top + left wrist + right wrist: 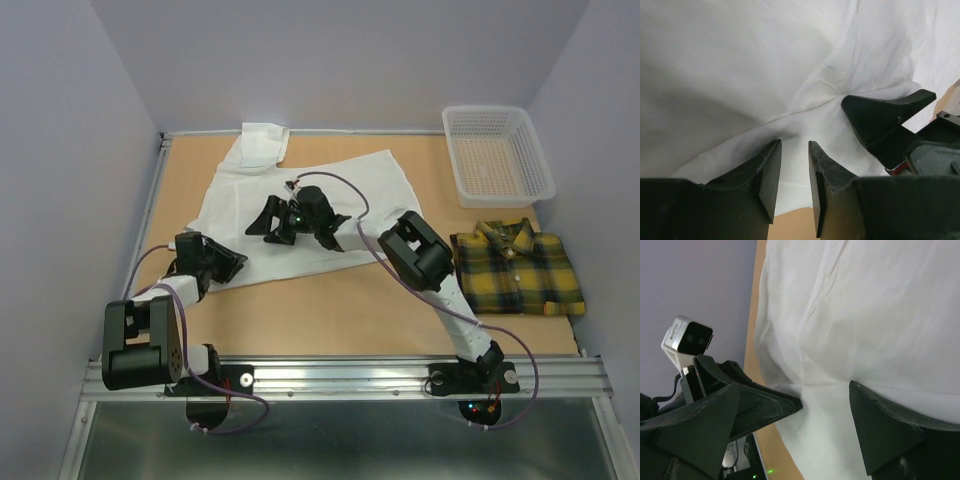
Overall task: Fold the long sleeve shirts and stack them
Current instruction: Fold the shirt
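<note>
The left gripper (pixel 794 147) has its jaws narrowed to a slim gap. The hem of the white shirt (pixel 330 185) lies in that gap, not visibly pinched. The right gripper (pixel 795 387) gapes wide just beside it over the cloth, holding nothing. The white shirt lies at upper centre of the table (pixel 340 310). The plaid shirt (pixel 515 270) sits folded at right. The white shirt's first fold is already made. Next, both jaws likely need to close on the near edge, lift together and carry it across without bunching.
</note>
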Controlling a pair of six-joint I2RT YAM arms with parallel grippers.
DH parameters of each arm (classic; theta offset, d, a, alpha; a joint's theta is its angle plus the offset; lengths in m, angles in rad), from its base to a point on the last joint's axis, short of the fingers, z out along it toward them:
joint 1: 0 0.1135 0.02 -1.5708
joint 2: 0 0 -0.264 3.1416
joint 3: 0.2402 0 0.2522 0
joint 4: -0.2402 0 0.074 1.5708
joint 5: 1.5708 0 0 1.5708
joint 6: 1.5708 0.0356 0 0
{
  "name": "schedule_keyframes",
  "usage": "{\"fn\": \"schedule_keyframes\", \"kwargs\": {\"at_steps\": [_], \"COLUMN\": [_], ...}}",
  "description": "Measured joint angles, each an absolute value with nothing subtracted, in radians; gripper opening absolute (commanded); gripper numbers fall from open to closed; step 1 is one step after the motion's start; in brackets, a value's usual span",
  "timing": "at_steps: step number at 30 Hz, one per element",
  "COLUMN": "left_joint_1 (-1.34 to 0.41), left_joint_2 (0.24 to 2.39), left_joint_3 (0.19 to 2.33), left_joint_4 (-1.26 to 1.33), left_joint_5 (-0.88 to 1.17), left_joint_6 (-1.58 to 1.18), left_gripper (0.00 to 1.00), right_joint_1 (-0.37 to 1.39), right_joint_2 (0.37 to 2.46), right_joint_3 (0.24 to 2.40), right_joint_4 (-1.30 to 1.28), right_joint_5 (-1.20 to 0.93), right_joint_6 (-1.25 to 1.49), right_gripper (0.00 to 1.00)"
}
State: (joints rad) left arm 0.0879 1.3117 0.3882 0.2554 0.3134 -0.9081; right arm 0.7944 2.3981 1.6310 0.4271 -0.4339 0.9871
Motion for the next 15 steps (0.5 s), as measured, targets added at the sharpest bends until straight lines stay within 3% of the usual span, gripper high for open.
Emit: {"fn": "schedule_keyframes", "kwargs": {"at_steps": [15], "left_joint_1": [0.128], "left_joint_2": [1.278], "left_joint_3": [0.38], "left_joint_4": [0.218], "left_joint_5": [0.312], "left_joint_6": [-0.895], "left_gripper": [0.42], "right_joint_1": [0.519], "right_joint_2": [2.398], "right_joint_3": [1.629], "right_joint_4": [0.429], "right_joint_5": [-0.359], "right_joint_6": [0.941], "right_gripper": [0.95]}}
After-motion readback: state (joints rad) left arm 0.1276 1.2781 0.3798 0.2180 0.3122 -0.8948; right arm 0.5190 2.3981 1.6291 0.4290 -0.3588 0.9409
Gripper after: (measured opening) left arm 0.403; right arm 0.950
